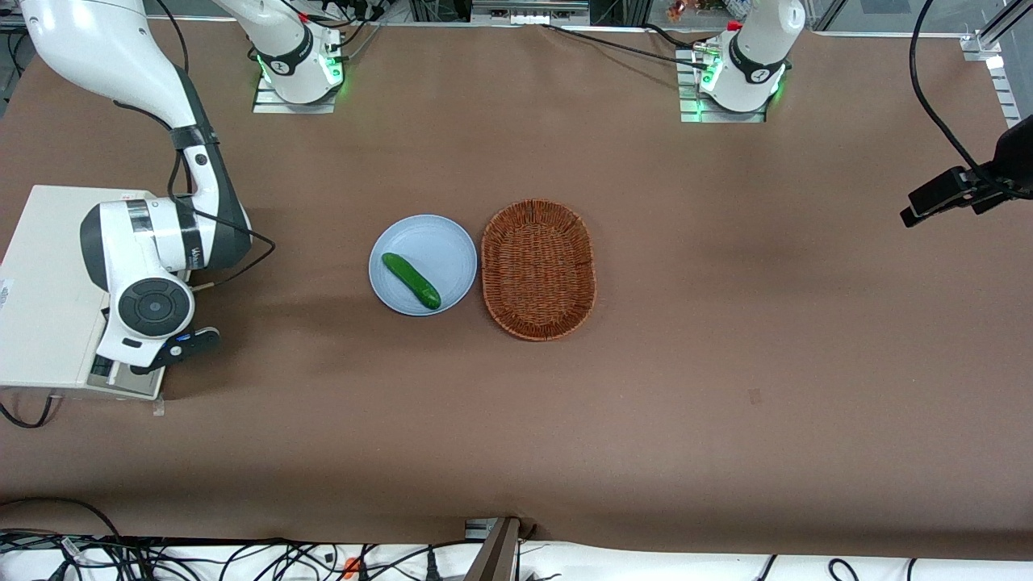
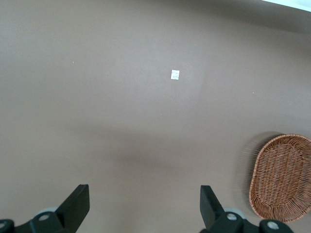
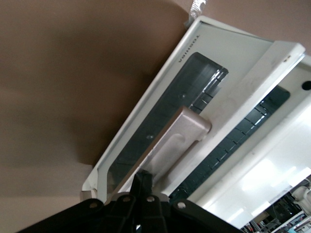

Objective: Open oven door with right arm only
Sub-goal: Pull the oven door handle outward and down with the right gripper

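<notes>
The cream-white toaster oven (image 1: 44, 282) stands at the working arm's end of the table. Its door (image 3: 160, 111), with a dark glass window and a long silver bar handle (image 3: 177, 133), tilts a little out from the oven's front, and a dark gap with rack bars shows beside it. In the front view only the door's silver edge (image 1: 121, 383) shows under the arm. My right arm (image 1: 153, 250) reaches over the oven. Its gripper (image 3: 144, 183) is shut, the black fingers pressed together with their tips at the near end of the handle. It shows in the front view (image 1: 149, 365) just above the door.
A light blue plate (image 1: 436, 242) with a green cucumber (image 1: 411, 281) lies mid-table, and a brown wicker basket (image 1: 538, 269) lies beside it toward the parked arm's end. The basket also shows in the left wrist view (image 2: 284, 177). A small white tag (image 2: 175, 74) lies on the brown table cover.
</notes>
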